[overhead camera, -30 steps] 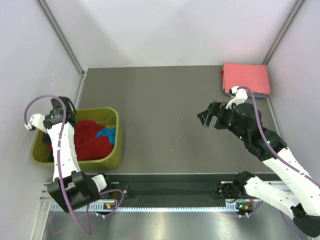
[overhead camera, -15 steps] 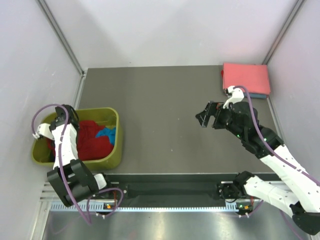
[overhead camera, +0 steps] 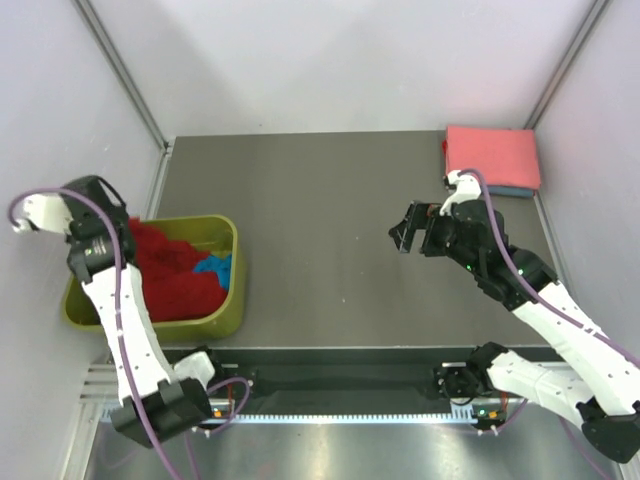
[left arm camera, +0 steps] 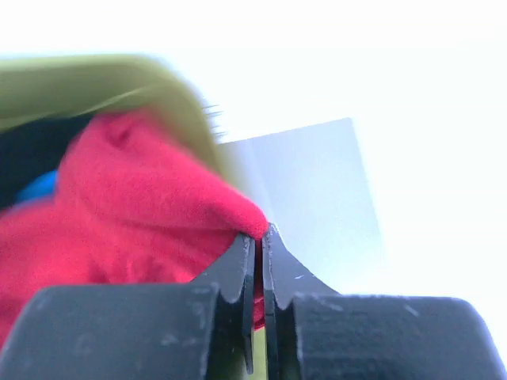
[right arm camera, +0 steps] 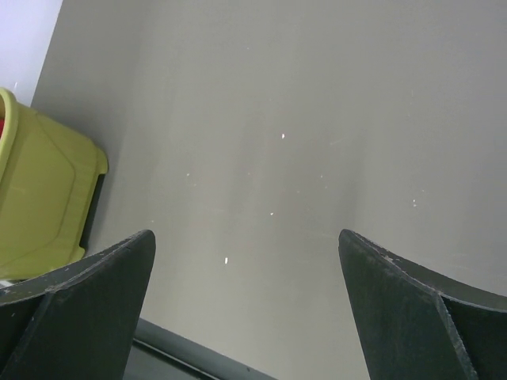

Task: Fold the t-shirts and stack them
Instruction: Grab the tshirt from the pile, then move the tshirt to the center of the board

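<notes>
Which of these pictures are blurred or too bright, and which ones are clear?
Left wrist view: the background is burnt out to white, and the olive tub and red shirt look soft and smeared; the left pincer, shut on the shirt, is the sharpest thing there. Right wrist view: even light, and the table is sharp. Top view: clear overall, with glare on the metal strip at the near edge.

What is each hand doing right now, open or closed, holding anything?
Left hand: closed on the red t-shirt.
Right hand: open, holding nothing.
</notes>
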Action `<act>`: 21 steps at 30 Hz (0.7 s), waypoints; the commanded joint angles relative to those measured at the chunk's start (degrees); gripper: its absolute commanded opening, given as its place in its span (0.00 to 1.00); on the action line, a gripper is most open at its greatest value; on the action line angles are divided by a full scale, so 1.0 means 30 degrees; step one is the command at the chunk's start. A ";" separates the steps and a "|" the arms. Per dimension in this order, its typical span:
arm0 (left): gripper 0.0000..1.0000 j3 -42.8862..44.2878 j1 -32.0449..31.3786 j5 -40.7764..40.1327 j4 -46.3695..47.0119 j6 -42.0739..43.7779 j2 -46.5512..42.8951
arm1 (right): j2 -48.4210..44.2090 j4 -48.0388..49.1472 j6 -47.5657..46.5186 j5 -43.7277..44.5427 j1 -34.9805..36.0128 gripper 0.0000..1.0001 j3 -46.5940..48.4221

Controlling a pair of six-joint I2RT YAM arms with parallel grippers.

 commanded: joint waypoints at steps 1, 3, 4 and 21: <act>0.00 0.2426 0.0065 0.5418 0.5564 0.0541 -0.1567 | 0.0085 0.0686 0.0128 0.0152 0.0075 1.00 0.0902; 0.00 0.4706 -0.0167 1.0312 0.7016 -0.0882 -0.0226 | 0.0144 0.0833 -0.0281 0.0006 0.0104 1.00 0.1137; 0.00 0.5846 -0.0401 1.1517 0.7515 -0.1503 0.0564 | 0.0260 0.0833 -0.0428 0.0005 0.0104 1.00 0.1225; 0.00 1.7576 -1.4782 1.6396 1.3821 -0.1397 1.0297 | -0.0264 0.0658 -0.0548 0.0999 -0.0042 1.00 0.1666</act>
